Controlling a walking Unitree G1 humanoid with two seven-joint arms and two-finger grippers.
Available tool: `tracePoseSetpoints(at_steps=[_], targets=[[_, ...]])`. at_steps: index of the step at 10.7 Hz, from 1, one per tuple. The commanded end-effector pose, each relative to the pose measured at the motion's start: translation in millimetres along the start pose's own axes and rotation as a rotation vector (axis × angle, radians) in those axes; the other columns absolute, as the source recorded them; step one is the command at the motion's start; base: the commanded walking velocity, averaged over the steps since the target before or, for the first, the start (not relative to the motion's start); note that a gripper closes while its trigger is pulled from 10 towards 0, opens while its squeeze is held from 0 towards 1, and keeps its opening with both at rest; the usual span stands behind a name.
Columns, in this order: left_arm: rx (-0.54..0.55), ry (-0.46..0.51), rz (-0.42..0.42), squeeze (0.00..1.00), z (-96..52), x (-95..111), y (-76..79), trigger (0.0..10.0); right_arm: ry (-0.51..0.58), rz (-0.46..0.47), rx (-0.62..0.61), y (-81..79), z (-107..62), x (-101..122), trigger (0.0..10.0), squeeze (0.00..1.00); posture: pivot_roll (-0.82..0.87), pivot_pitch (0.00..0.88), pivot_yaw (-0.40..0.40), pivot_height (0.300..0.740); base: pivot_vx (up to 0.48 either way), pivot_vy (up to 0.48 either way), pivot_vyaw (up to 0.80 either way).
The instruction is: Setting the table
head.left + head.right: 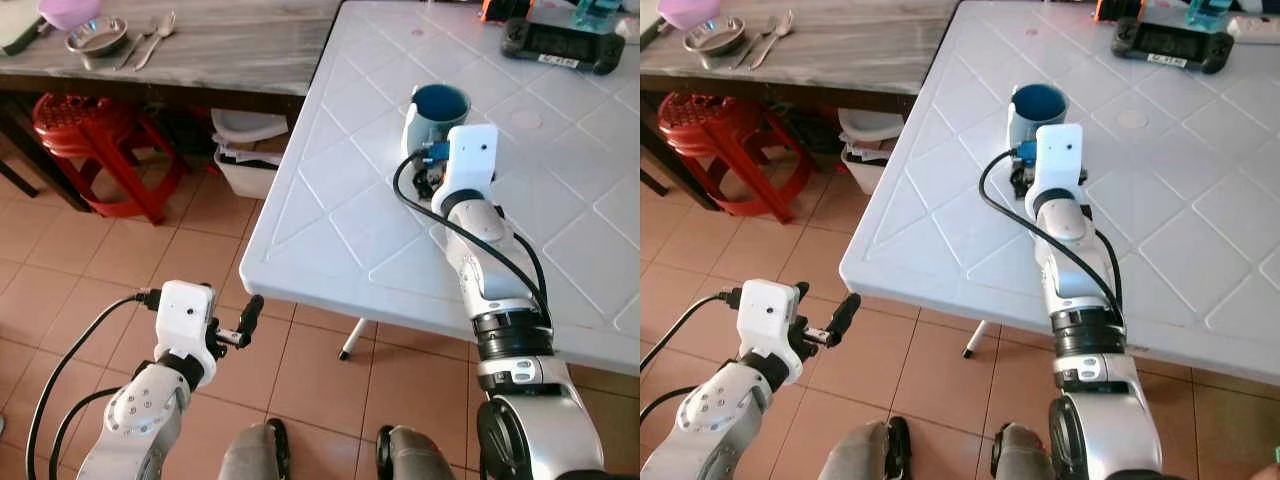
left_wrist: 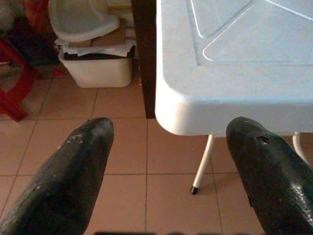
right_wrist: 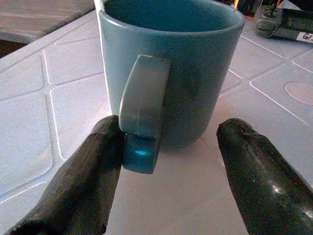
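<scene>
A blue mug [image 1: 440, 105] stands upright on the white plastic table [image 1: 340, 230], its handle [image 3: 142, 112] turned toward my right gripper [image 3: 171, 131]. That gripper is open and right in front of the mug, low over the tabletop. One finger [image 3: 93, 166] lies close against the handle, and the other [image 3: 254, 166] stands apart on the far side. My left gripper [image 1: 248, 318] is open and holds nothing. It hangs over the tiled floor, in front of the white table's near corner [image 2: 186, 112].
A wooden table [image 1: 230, 50] at the back left carries a metal bowl [image 1: 97, 37], spoons [image 1: 150, 40] and a pink bowl [image 1: 68, 10]. Under it are a red stool [image 1: 80, 130] and a white bin [image 1: 245, 160]. A black controller [image 1: 560, 45] lies far on the white table.
</scene>
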State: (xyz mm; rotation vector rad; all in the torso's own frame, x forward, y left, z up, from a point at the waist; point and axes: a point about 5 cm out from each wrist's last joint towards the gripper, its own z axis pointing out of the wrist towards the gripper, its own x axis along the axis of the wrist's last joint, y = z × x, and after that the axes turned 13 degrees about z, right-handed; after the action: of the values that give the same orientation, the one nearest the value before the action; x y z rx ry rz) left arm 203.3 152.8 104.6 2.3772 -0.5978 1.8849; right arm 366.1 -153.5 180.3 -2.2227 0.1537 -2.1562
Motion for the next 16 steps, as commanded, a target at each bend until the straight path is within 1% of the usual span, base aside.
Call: tracePoseSetpoints(at_steps=[1,8,10,12,13,14,15,16], targets=[[0.016,-0.006,0.007,0.0,-4.0,1.2,-2.8,10.0,0.009,0.001,0.006,-3.7,2.4,2.8,0.0,0.0,0.09,0.204,0.097,0.74,0.0,0.0,0.0],[0.013,-0.013,0.016,0.0,-2.1,1.2,-3.2,10.0,0.051,-0.032,0.057,-3.4,8.4,8.7,0.0,0.0,0.09,0.199,0.099,0.74,0.0,0.0,0.0],[0.015,-0.012,0.016,0.0,0.8,1.2,-3.4,10.0,0.058,-0.036,0.069,-4.5,9.2,8.4,0.0,0.0,0.08,0.187,0.097,0.74,0.0,0.0,0.0],[0.017,-0.006,0.012,0.0,5.7,1.6,-2.3,10.0,0.058,-0.04,0.067,-2.2,10.0,6.7,0.0,0.0,0.08,0.169,0.091,0.74,0.0,0.0,0.0],[0.024,0.009,0.006,0.0,13.9,2.8,-1.9,10.0,0.069,-0.052,0.061,1.0,9.9,7.4,0.0,0.0,0.06,0.14,0.083,0.74,0.0,0.0,0.0],[0.026,0.009,0.005,0.0,16.5,2.7,-1.6,10.0,0.07,-0.053,0.06,1.9,9.9,7.0,0.0,0.0,0.06,0.13,0.08,0.74,0.0,0.0,0.0],[0.058,0.046,-0.009,0.0,26.3,7.9,-4.2,10.0,0.084,-0.048,0.056,4.7,3.4,4.4,0.0,0.0,0.05,0.087,0.066,0.74,0.0,0.0,0.0],[0.084,0.073,-0.008,0.0,37.1,12.2,-7.3,10.0,0.099,-0.047,0.058,6.3,-4.9,0.4,0.0,0.0,0.03,0.046,0.056,0.74,0.0,0.48,0.0]])
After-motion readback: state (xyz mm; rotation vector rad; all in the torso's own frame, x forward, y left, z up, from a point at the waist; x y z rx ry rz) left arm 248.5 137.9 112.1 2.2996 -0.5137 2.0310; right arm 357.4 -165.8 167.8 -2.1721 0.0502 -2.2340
